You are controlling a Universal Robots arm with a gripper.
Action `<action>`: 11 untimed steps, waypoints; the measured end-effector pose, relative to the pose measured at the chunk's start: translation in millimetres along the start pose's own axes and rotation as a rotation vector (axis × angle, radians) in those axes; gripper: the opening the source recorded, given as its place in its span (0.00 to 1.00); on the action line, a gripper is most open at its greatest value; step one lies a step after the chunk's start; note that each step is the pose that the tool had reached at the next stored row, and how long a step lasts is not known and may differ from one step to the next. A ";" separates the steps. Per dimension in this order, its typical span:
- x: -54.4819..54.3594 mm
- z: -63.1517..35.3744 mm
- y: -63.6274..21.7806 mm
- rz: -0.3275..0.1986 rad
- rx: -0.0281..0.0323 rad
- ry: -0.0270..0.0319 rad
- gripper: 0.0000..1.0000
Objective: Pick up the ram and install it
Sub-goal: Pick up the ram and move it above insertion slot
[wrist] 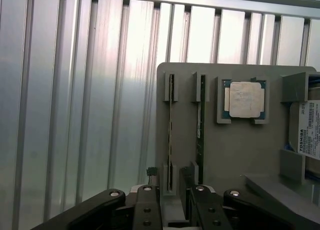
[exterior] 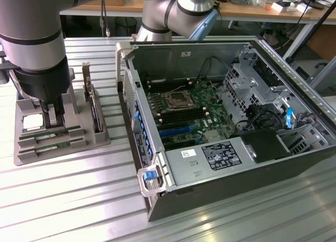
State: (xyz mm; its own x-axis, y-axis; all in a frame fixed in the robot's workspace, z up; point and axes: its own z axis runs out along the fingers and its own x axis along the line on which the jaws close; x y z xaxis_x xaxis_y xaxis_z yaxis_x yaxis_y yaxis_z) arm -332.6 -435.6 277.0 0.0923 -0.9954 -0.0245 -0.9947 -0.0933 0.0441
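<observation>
Exterior view: at nine o'clock the gray holder (exterior: 97, 138) stands the ram (wrist: 171, 135) on edge for pinching. The gripper (wrist: 172, 205) hangs above, jaws spread astride it. At three o'clock the opened computer case (exterior: 236, 185) exposes its motherboard (exterior: 184, 113).

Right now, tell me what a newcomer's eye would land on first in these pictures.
The open computer case takes up the middle and the exterior view's right, its green motherboard bare inside. At the exterior view's left the robot arm holds its open gripper over a grey holder, fingers either side of a ram stick standing on edge. A square processor chip sits in the same holder.
</observation>
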 end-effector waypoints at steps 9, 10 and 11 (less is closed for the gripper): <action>2.5 3.0 0.1 0.000 0.0000 0.0001 0.30; 2.8 3.2 0.1 0.000 -0.0001 0.0001 0.30; 3.1 3.6 0.1 0.000 0.0000 0.0000 0.30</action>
State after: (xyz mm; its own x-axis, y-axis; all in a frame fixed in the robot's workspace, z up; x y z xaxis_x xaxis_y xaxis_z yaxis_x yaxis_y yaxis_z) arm -332.6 -438.6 273.3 0.0924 -0.9954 -0.0245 -0.9946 -0.0934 0.0441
